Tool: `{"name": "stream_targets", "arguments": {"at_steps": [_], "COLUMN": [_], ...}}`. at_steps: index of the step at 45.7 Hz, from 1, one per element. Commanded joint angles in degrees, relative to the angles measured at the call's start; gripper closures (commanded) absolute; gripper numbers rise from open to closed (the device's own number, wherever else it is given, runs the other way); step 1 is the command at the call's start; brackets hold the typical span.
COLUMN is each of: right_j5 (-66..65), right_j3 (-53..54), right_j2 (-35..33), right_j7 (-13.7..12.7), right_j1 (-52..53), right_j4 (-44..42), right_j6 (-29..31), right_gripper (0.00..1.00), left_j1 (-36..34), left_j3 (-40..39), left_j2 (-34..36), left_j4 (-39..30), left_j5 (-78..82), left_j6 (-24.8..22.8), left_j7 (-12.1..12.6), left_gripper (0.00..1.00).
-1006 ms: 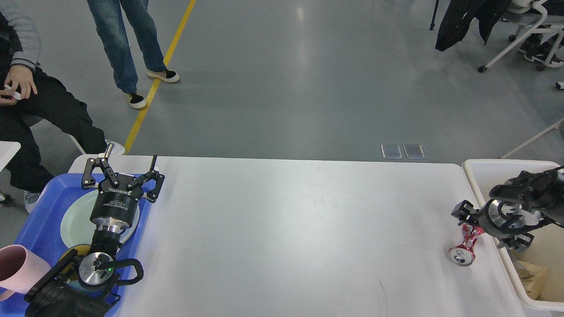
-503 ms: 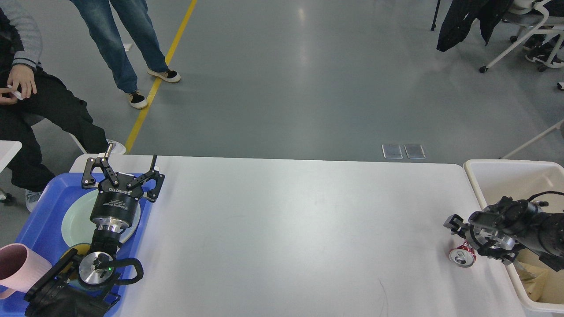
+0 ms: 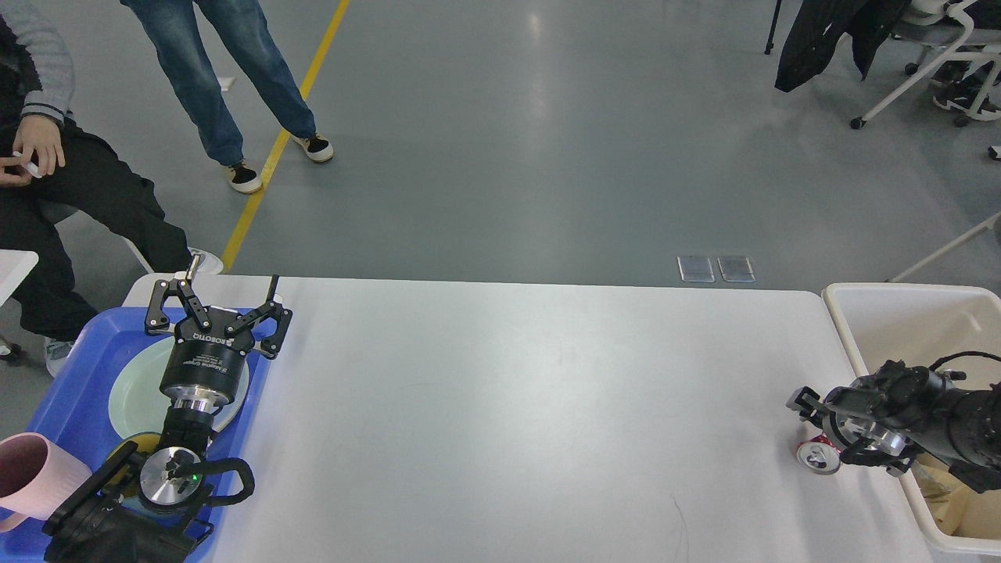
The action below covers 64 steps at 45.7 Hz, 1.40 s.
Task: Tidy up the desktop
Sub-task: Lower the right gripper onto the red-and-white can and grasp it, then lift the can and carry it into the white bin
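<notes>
Table (image 3: 516,407) white, filling the near view, crushed red can (image 3: 818,457) lying at its right edge, right claw (image 3: 813,426) now lower than before – its grip impossible to tell, left claw (image 3: 215,306) unmoved, spread wide, empty over the blue tray (image 3: 70,367), cream bin (image 3: 907,313) beyond.

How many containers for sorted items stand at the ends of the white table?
2: a blue tray at the left end, holding a plate and pink cup, and a cream bin at the right end. Others may lie outside the view.
</notes>
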Motion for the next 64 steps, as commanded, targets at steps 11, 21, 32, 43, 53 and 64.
{"name": "stream_targets", "arguments": {"at_steps": [11, 21, 32, 43, 53, 64], "right_j5": [0.08, -0.01, -0.01, 0.08, 0.34, 0.52], "right_j3": [0.28, 0.28, 0.28, 0.46, 1.95, 1.95], "right_j2": [0.0, 0.0, 0.0, 0.0, -0.88, -1.93], "right_j7": [-0.01, -0.01, -0.01, 0.16, 0.08, -0.01], "right_j1": [-0.7, -1.23, -1.23, -0.88, 0.27, 0.62], "right_j4": [-0.09, -0.18, 0.0, 0.79, 2.72, 3.25], "right_j6": [-0.74, -0.74, -0.83, -0.74, -0.56, 0.31], "right_gripper": [0.32, 0.41, 0.54, 0.9, 1.0, 1.0], "left_j1": [0.0, 0.0, 0.0, 0.0, 0.0, 0.0], "left_j3": [0.0, 0.0, 0.0, 0.0, 0.0, 0.0], "left_j2": [0.01, 0.01, 0.01, 0.01, 0.01, 0.01], "left_j4": [0.0, 0.0, 0.0, 0.0, 0.0, 0.0], "left_j5": [0.0, 0.0, 0.0, 0.0, 0.0, 0.0], "left_j6": [0.0, 0.0, 0.0, 0.0, 0.0, 0.0], "left_j7": [0.0, 0.0, 0.0, 0.0, 0.08, 0.0], "left_gripper": [0.04, 0.04, 0.04, 0.04, 0.04, 0.04]}}
